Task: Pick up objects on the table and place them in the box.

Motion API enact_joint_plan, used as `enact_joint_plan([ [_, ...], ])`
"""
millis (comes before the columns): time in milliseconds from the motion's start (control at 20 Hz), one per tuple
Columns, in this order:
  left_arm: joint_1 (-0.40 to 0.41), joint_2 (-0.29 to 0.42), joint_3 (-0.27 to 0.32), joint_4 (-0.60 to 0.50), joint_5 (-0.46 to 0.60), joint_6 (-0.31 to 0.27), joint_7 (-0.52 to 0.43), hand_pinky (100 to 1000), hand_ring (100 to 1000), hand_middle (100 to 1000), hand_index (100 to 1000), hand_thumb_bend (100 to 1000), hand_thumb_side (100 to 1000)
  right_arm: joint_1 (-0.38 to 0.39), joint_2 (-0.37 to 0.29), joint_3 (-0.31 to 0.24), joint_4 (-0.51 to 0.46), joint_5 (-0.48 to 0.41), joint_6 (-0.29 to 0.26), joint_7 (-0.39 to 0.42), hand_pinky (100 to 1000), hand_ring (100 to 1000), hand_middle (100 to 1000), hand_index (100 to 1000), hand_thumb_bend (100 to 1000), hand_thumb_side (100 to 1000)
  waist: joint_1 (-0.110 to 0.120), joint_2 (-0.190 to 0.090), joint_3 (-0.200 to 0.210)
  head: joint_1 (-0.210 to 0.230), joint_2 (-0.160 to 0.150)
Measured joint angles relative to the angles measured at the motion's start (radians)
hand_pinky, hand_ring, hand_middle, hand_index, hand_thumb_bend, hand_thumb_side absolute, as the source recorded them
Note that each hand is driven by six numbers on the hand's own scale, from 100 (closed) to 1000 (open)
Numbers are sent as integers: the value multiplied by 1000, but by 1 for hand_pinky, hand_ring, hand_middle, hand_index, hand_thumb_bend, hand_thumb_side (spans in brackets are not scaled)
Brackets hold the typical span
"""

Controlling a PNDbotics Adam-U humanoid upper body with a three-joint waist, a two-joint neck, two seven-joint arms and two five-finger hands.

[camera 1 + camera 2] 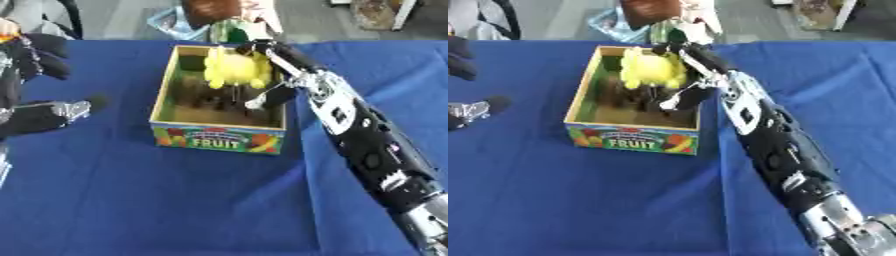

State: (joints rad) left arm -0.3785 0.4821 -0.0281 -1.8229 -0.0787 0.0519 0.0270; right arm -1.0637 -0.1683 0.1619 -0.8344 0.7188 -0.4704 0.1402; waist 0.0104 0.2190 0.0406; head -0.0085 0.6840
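A cardboard box (219, 141) with "FRUIT" printed on its front wall stands open on the blue table (175, 200), toward the far middle. My right arm reaches in from the lower right, and my right hand (273, 92) is over the box's far right part. It is open at a yellow object (234, 69) with rounded lobes, just above the box's inside. Dark shapes lie on the box floor beneath; I cannot make them out. My left hand (39, 57) shows at the left edge with its fingers spread, open and holding nothing.
Beyond the table's far edge sit a light-blue container (171, 21), a brown thing and a green-and-white thing (232, 31). A cardboard box (376, 12) stands on the floor at the upper right. Blue cloth covers the whole visible table.
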Motion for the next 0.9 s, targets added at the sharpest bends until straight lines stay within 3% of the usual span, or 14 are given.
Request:
enact_joint_plan([
  [550,11,0,1,2,0,-3,4,584,550,580,731,810,143,25,-78,19,-202,-166,35,-14,676,814,830,909,699,305,-10,-2,-27,22,0],
  [900,28,0,12,7,0,-3,16,583,552,580,730,810,144,101,-186,24,-360,-308,72,-42,630,776,781,876,647,309,-16,-2,-55,53,0],
])
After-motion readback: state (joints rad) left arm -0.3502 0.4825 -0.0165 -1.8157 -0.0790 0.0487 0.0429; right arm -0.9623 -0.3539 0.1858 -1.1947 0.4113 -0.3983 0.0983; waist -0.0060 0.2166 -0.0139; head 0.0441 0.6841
